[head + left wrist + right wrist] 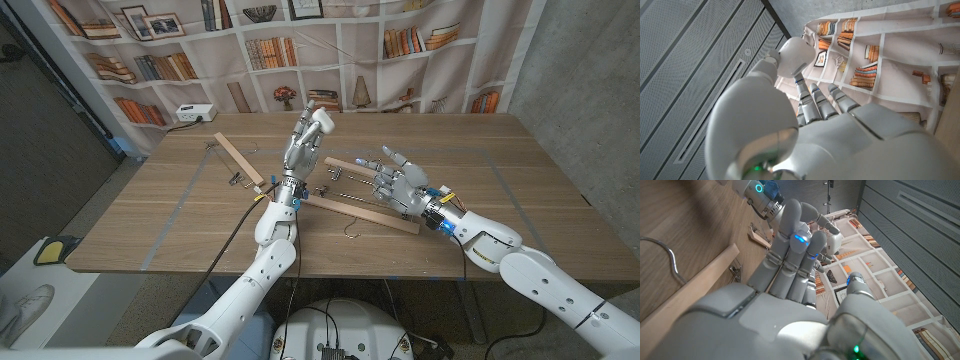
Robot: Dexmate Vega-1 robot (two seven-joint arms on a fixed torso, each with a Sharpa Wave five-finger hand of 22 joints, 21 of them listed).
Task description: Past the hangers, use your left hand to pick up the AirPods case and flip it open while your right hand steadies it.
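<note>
My left hand is raised above the table's middle and holds the white AirPods case at its fingertips. In the left wrist view the rounded case sits between the thumb and the fingers of the left hand. I cannot tell whether its lid is up. My right hand hovers to the right of the left hand and lower, fingers partly curled, holding nothing and apart from the case. The right wrist view looks past the right hand to the case beyond its fingertips.
Three wooden hangers lie on the table: one at the left, one under my right hand's fingers, and a long one nearer the front, whose bar lies beside my right hand. A bookshelf backdrop stands behind the table.
</note>
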